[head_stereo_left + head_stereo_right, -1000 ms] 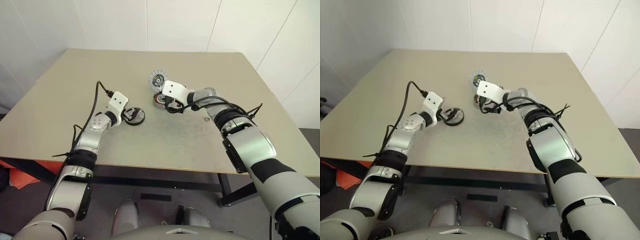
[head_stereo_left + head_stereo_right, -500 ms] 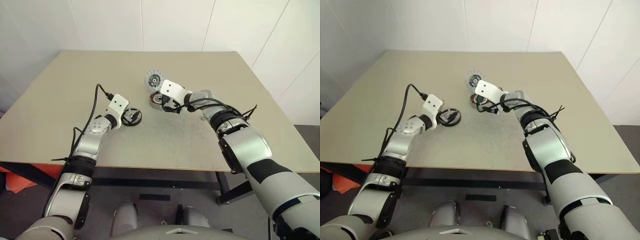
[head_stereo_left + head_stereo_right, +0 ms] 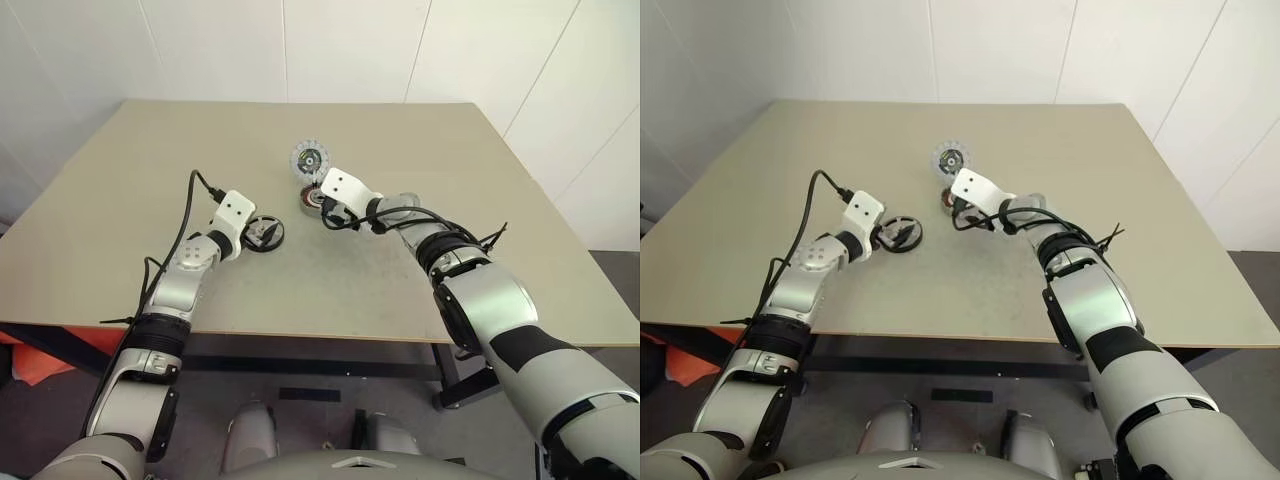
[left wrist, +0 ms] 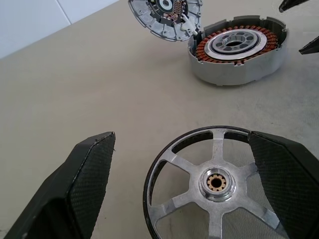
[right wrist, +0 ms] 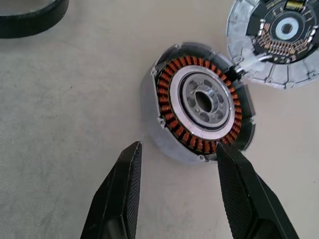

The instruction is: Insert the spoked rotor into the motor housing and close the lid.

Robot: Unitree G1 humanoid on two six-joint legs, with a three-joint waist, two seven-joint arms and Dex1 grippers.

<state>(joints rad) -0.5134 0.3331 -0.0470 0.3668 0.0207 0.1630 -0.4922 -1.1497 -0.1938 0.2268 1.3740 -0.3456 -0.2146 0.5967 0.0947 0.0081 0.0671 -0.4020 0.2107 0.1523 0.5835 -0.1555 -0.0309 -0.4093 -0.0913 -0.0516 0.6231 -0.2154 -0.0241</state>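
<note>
Near table centre, the spoked rotor lies flat between the wide-open, empty left gripper. Motor housing sits at its 2 o'clock, lid touching. Right gripper hovers part-open, empty, beside the housing. Rotor pickup looks pending: left must close on the rim.

spoked rotor cut off below

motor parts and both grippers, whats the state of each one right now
spoked rotor: flat on the table, not inserted, between the open left gripper's fingers, not clamped.
motor housing: upright on the table, open, copper windings exposed, no rotor inside.
lid: off, beside the housing, circuit side showing, wired to it.
left gripper: open around the rotor.
right gripper: open, at the housing's near edge.
</note>
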